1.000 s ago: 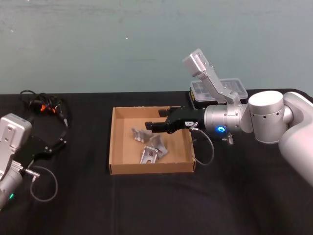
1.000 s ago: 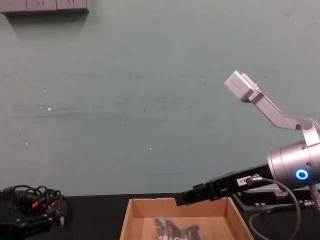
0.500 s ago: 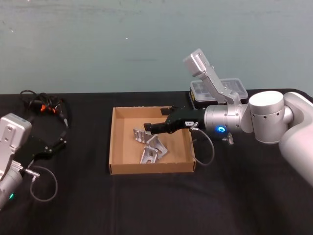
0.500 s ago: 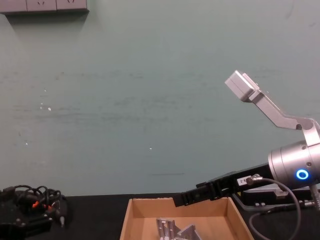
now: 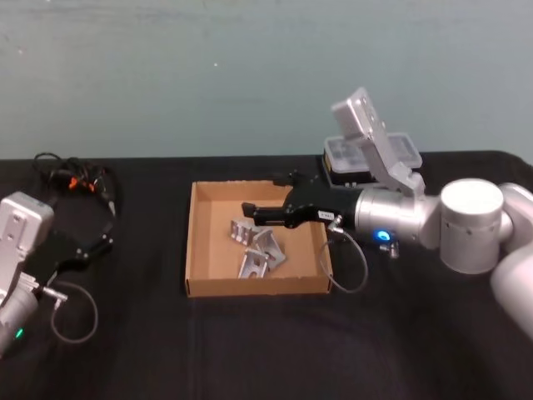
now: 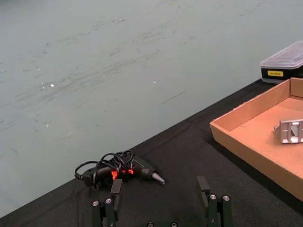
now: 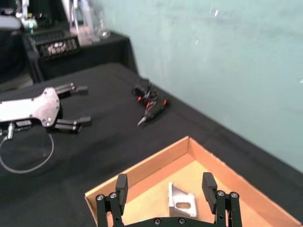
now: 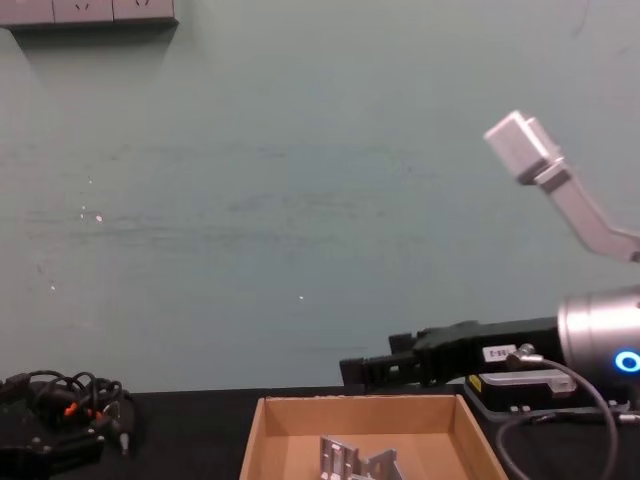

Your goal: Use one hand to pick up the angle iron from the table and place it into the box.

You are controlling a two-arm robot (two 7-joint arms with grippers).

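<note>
Angle iron (image 5: 258,250) lies in the box (image 5: 197,250); right gripper (image 5: 250,210) above, fingers spread, empty.

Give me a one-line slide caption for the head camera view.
Right black claw, open and empty, hovers over the shallow brown cardboard box holding silver metal angle irons; left black claw hovers over the matte black table.

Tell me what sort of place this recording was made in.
Probably a robotics lab or workshop bench: a black-draped table against a plain teal wall, a corded power tool lying on it, and a second draped table with equipment in the room behind.
</note>
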